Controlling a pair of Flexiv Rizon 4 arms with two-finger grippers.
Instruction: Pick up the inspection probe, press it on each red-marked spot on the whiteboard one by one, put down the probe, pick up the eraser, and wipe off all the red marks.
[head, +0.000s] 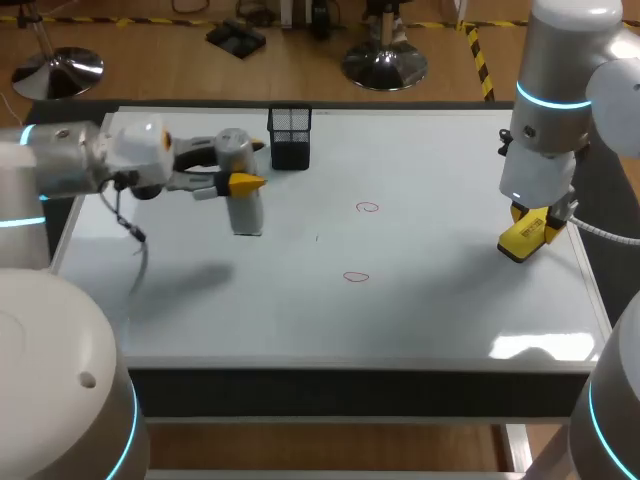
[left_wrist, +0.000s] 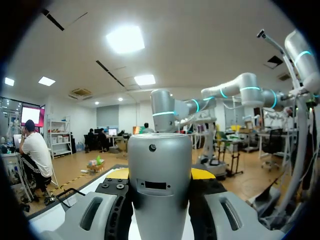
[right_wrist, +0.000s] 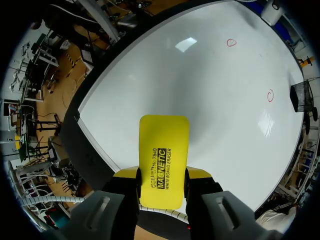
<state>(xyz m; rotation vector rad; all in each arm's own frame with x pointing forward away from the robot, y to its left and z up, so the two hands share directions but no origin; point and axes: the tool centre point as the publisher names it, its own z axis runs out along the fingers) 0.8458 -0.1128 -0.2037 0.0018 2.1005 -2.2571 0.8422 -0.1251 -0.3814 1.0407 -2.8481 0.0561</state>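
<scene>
Silver and cylinder-shaped, the probe is standing upright over the left part of the whiteboard. The left gripper is clamping it around the middle, with a yellow-tipped finger pressing in from each side. Whether the probe's lower end is touching the board is not showing clearly.

Two small red marks are sitting near the middle of the board, well apart from the probe. The farther mark and the nearer mark are both drawn as thin red loops.

The yellow eraser is hanging tilted over the right side of the board, near its right edge. The right gripper is gripping it, its two fingers closing on the eraser's long edges. The eraser's free end is sticking out ahead of the fingers, pointing towards the board.

A black mesh basket is standing at the far edge of the board, just beside the probe and behind it.
</scene>
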